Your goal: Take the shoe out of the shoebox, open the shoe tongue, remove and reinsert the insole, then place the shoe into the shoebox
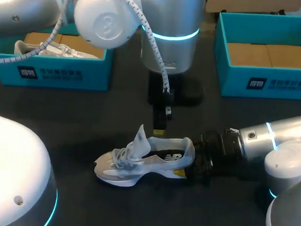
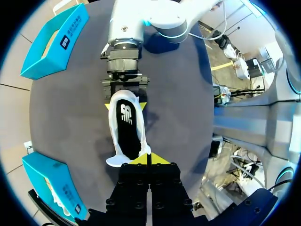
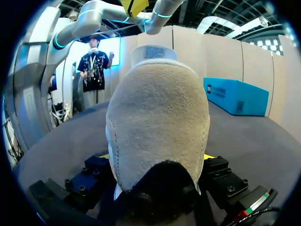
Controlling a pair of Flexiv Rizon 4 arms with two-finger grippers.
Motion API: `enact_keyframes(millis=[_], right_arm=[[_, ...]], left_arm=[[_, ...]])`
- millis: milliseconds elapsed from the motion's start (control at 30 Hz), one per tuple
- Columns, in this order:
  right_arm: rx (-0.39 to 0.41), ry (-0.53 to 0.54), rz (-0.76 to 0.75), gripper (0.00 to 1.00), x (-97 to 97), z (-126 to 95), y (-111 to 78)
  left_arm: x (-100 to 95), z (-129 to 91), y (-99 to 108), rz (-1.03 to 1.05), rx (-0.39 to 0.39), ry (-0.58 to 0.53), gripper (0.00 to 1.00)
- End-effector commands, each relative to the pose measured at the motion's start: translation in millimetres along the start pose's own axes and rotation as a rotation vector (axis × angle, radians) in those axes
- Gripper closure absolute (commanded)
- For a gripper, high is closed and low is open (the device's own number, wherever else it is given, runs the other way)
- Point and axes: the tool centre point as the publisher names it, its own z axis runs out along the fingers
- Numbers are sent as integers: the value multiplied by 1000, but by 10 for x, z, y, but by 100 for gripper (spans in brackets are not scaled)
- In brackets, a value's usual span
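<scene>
shoe: the shoe (image 1: 147,162) is out of its box and sits sole down mid-bench (image 1: 88,119). Toe at 9 o'clock, heel at 3, so the long axis runs 9–3.
tongue: the tongue (image 1: 140,137) stands up and the throat is open. The black insole (image 2: 127,127) lies inside, not yet pulled.
right end effector: the right end effector (image 1: 184,162) comes in from 3 o'clock and pinches the heel from both sides. We read it as the anchor.
left end effector: the left end effector (image 1: 159,129) has its tips pressed together with nothing between them. It hangs well above the shoe, apart from the tongue.
key relation: the opening lies below our left tips. Left arm is nearer for the insole.
room: we judge working space at 6 and 9 o'clock of the shoe. The left shoebox (image 1: 55,75) at 10 holds a second shoe (image 1: 57,49). The right shoebox (image 1: 269,82) at 2 shows its cardboard floor. Both are well apart.
risk: the tips likely need to spread before entry, and the tongue may snag.
</scene>
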Motion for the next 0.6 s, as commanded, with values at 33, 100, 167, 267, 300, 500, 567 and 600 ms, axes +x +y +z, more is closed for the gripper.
enact_keyframes(millis=[33, 100, 167, 267, 300, 500, 567, 600], right_arm=[[3, -1, 1, 100, -6, 17, 2], [3, -1, 1, 100, -6, 17, 2], [3, -1, 1, 100, -6, 17, 2], [3, -1, 1, 100, -6, 17, 2], [3, -1, 1, 100, -6, 17, 2], [3, -1, 1, 100, -6, 17, 2], [3, -1, 1, 100, -6, 17, 2], [3, -1, 1, 100, -6, 17, 2]], left_arm=[[3, -3, 12, 0, 2, -2, 100], [3, -3, 12, 0, 2, -2, 100], [3, -3, 12, 0, 2, -2, 100], [3, -3, 12, 0, 2, -2, 100], [22, 17, -3, 23, 28, -11, 100], [-36, 250, -153, 51, 23, 16, 100], [-67, 322, -206, 37, 35, 0, 100], [-85, 356, -222, 44, 45, 16, 100]])
